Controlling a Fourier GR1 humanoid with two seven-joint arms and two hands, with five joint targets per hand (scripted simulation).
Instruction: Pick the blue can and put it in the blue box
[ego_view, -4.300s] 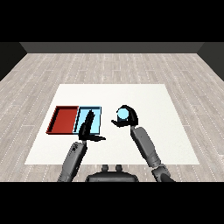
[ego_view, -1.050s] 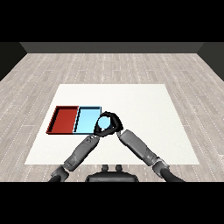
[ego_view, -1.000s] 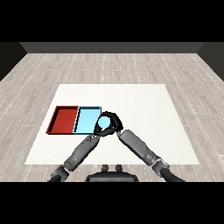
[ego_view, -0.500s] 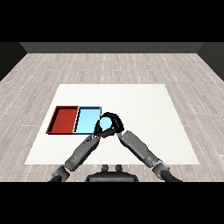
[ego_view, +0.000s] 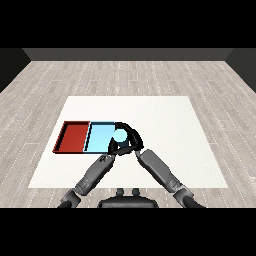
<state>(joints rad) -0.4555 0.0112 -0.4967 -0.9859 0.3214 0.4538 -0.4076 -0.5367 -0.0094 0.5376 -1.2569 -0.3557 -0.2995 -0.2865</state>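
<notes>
Trays first, operator: red tray (ego_view: 74, 137), then blue tray (ego_view: 99, 139) beside it on the tabletop (ego_view: 165, 120). Your left hand (ego_view: 113, 150) is mostly hidden, so you cannot tell its fingers. At the blue tray's three-o'clock rim, your right hand (ego_view: 131, 139) curls round the blue can (ego_view: 120, 136), probably aloft. Placing step: with the left hand, shift toward nine o'clock, then release.

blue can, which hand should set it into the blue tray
Left. The right hand is curled round the blue can at the light blue tray's right edge. The left hand sits below it, taking the can over.
</notes>
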